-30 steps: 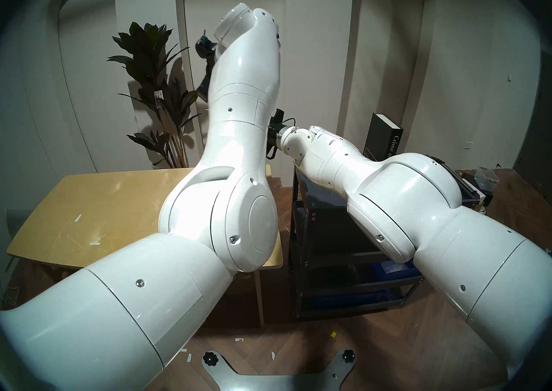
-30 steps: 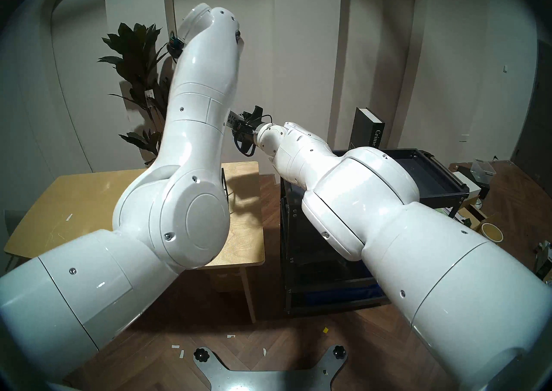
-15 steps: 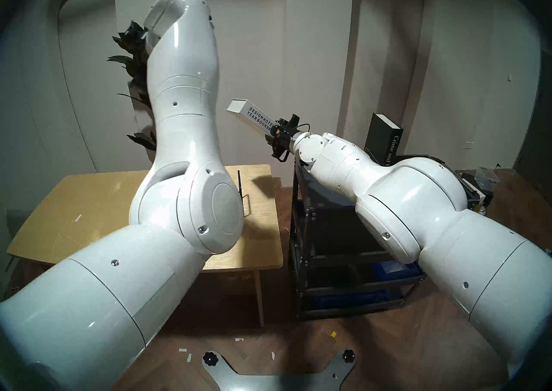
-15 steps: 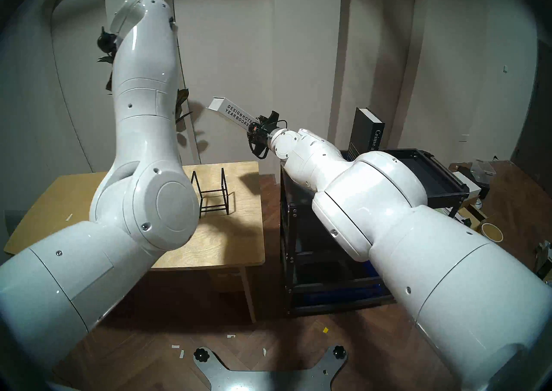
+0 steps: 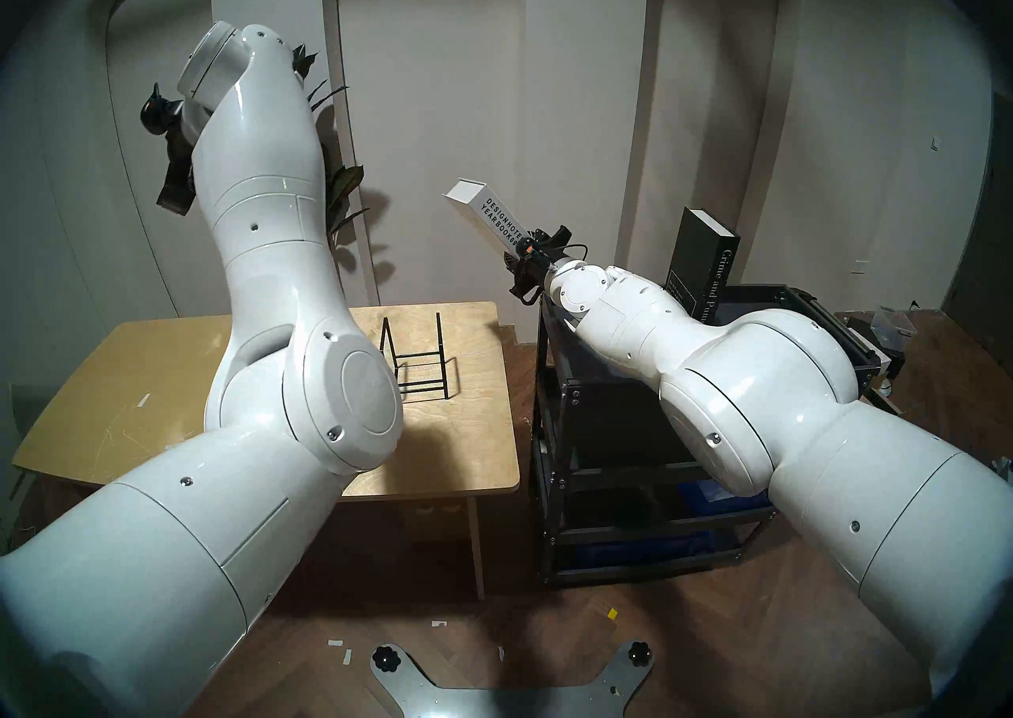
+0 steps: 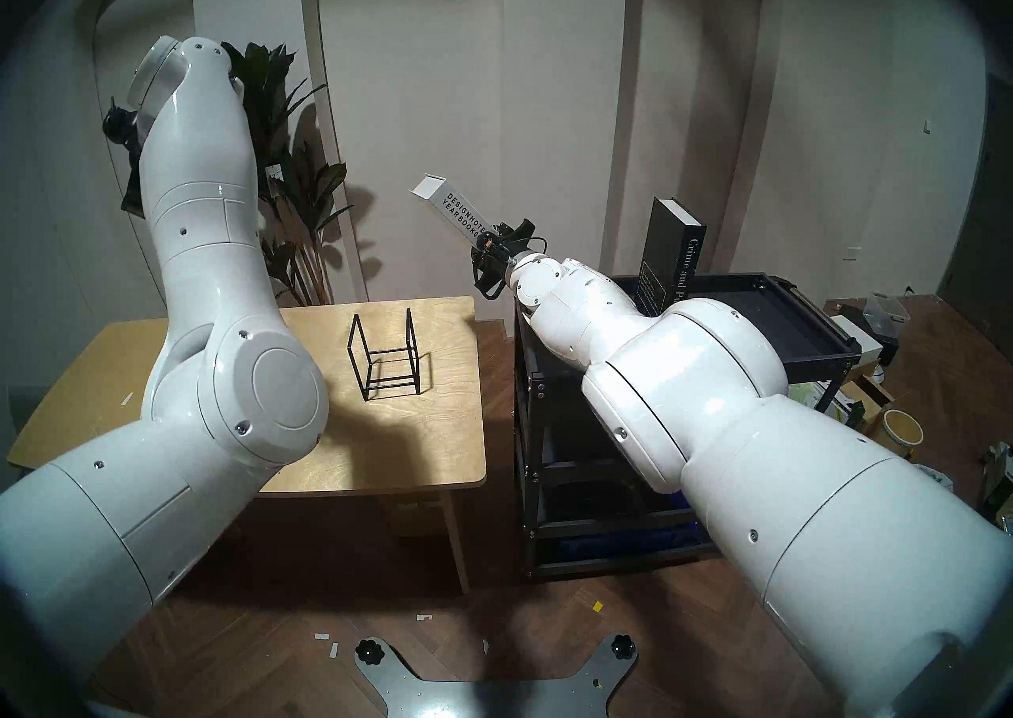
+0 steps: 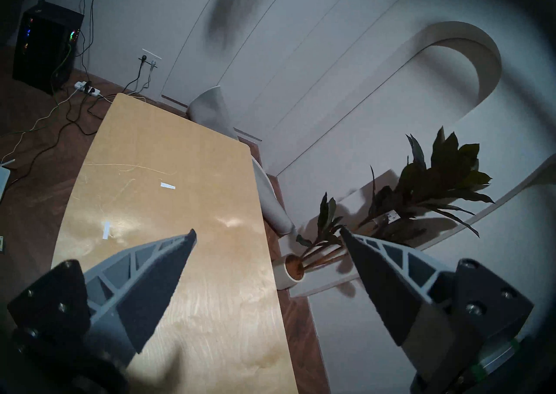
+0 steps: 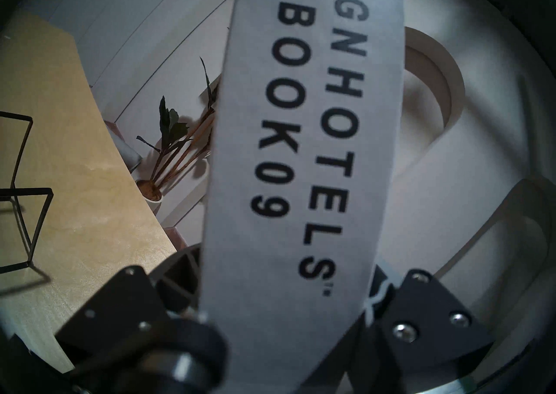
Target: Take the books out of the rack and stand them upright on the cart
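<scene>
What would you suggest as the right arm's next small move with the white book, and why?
Probably swing it rightward over the cart while rolling it upright: the right gripper holds the white book tilted in the air, left of the cart, where the dark book already stands.

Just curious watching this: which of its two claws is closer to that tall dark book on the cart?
Right. The right gripper, clamping the white book, is nearer to the dark book, though well left of it; the left gripper hangs open far across.
</scene>
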